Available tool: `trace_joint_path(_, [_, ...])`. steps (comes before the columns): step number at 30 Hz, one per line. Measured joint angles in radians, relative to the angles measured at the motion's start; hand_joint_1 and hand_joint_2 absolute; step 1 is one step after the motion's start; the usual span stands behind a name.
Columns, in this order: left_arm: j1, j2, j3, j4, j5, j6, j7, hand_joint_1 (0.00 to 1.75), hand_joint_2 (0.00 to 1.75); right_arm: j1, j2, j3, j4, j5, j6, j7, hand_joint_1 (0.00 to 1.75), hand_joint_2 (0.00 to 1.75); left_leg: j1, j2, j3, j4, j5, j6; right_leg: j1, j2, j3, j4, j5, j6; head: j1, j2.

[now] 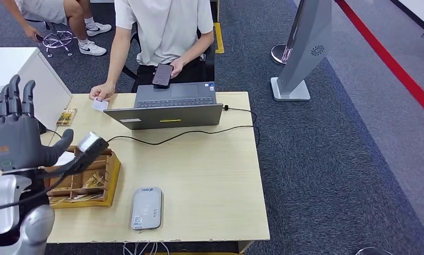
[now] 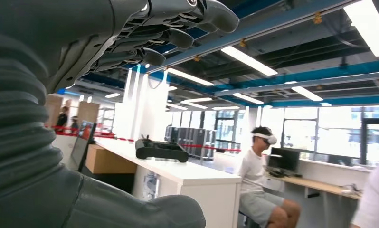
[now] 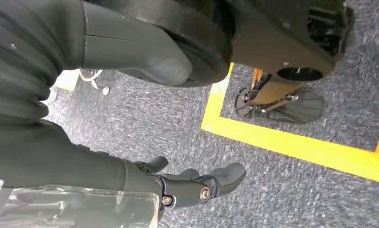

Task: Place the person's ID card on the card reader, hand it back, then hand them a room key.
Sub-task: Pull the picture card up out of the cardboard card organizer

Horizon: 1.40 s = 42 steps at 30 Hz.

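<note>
**Open hand waits as ID card is held at the far edge of the desk**

I hold the left hand [image 1: 19, 135] raised above the desk's [image 1: 210, 175] left side, fingers spread and straight, grasping nothing. The right hand [image 3: 187, 183] hangs low over grey carpet, fingers loosely curled in, nothing in them that I can see. The ID card [image 1: 99, 104] is at the far side of the desk in the person's fingers [image 1: 102, 91], just beside the laptop [image 1: 170, 106]. The reader [image 1: 146, 208] lies near the front edge, well apart from the card.

My worry is the reach: the card is in the person's fingers, and I judge that thick fingers may not take it cleanly, or bump the person's hand or the laptop lid. A black cable [image 1: 183, 134] crosses the desk between card and reader; a low carry could snag it. The wooden tray [image 1: 85, 180] of key cards sits right below my raised hand, so a careless drop of the arm could knock it.

The desk is pale wood on dark blue-grey carpet with a red floor line. The left wrist view shows an open office: white counters, blue ceiling beams, strip lights, a seated person wearing a headset.
</note>
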<state>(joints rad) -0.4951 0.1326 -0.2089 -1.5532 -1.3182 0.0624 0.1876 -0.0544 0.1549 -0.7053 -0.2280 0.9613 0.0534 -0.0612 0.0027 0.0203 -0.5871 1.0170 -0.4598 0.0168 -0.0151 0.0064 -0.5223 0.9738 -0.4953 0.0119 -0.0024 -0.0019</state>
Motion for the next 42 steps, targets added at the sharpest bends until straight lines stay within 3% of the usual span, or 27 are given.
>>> trace_joint_path(2, [0.245,0.031,-0.09,-0.22,0.028,0.011,-0.002,0.0,1.75,0.01,0.004,-0.026,-0.005,-0.017,-0.012,0.004,0.0,1.75,0.0,0.002,0.0,0.0,-0.003,0.0,0.0,0.002,-0.001,0.0,-0.002,0.0,0.0,0.0])
trace_joint_path(4, [0.451,0.08,-0.152,-0.355,0.025,0.056,-0.012,0.0,1.75,0.021,0.01,-0.051,-0.011,-0.022,-0.022,0.004,0.0,1.75,0.0,0.003,0.0,0.0,-0.005,-0.001,0.0,0.003,-0.002,0.0,-0.004,0.0,0.001,0.0])
trace_joint_path(9, [0.615,0.141,-0.198,-0.42,0.007,0.089,-0.034,0.0,1.75,0.033,0.013,-0.076,-0.018,-0.022,-0.023,0.005,0.0,1.75,0.0,0.003,0.0,0.0,-0.005,-0.001,0.0,0.003,-0.003,0.0,-0.005,-0.002,0.001,0.0])
trace_joint_path(13, [0.663,0.164,-0.213,-0.443,0.006,0.094,-0.036,0.0,1.75,0.036,0.015,-0.085,-0.021,-0.021,-0.023,0.005,0.0,1.75,0.0,0.002,0.0,0.0,-0.005,-0.001,0.0,0.002,-0.003,0.0,-0.005,-0.002,0.001,0.0])
trace_joint_path(26, [0.714,0.208,-0.239,-0.468,0.003,0.094,-0.047,0.0,1.75,0.04,0.023,-0.105,-0.031,-0.021,-0.023,0.005,0.0,1.75,0.0,0.002,0.0,0.0,-0.005,-0.001,0.0,0.002,-0.001,0.0,-0.005,-0.002,0.001,0.0])
trace_joint_path(37, [0.813,0.388,-0.344,-0.482,0.136,0.083,0.09,0.0,1.75,0.045,0.036,-0.139,-0.046,0.002,-0.022,0.006,0.0,1.75,0.001,0.002,0.0,-0.001,-0.006,-0.003,0.001,0.002,-0.003,0.0,-0.006,-0.003,0.001,0.0])
trace_joint_path(42, [0.818,0.415,-0.357,-0.452,0.235,0.05,0.179,0.0,1.75,0.046,0.038,-0.143,-0.051,0.03,-0.021,0.008,0.0,1.75,0.001,0.002,0.0,-0.001,-0.006,-0.003,0.001,0.002,-0.003,0.0,-0.006,-0.003,0.001,0.0])
